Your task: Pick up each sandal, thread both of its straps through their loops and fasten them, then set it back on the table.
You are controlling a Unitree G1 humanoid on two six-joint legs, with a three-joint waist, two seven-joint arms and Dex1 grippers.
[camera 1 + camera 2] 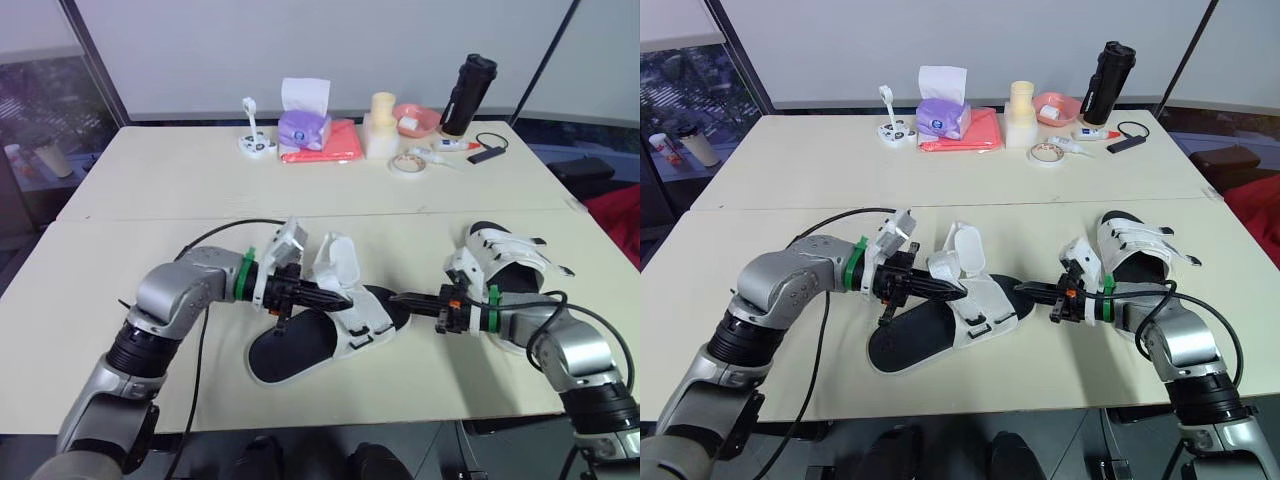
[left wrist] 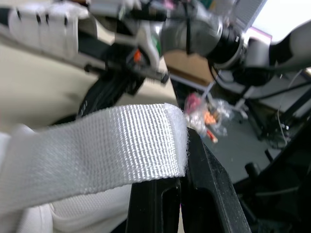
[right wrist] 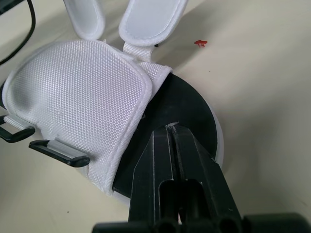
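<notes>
My left gripper (image 1: 338, 297) is pinched on a loose white strap (image 2: 97, 145) of the near sandal (image 1: 300, 350), which lies on the table (image 1: 180, 180). My right gripper (image 3: 172, 130) is closed and empty, with its tips at the sandal's toe. I judge that this sandal's threading is still to do. The other sandal (image 1: 505, 262) looks fastened.

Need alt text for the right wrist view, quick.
The right pincer, fingers shut, has its tip at the black sole of an unfastened sandal on the table. Its white mesh flap has two straps open and two empty loops.
</notes>
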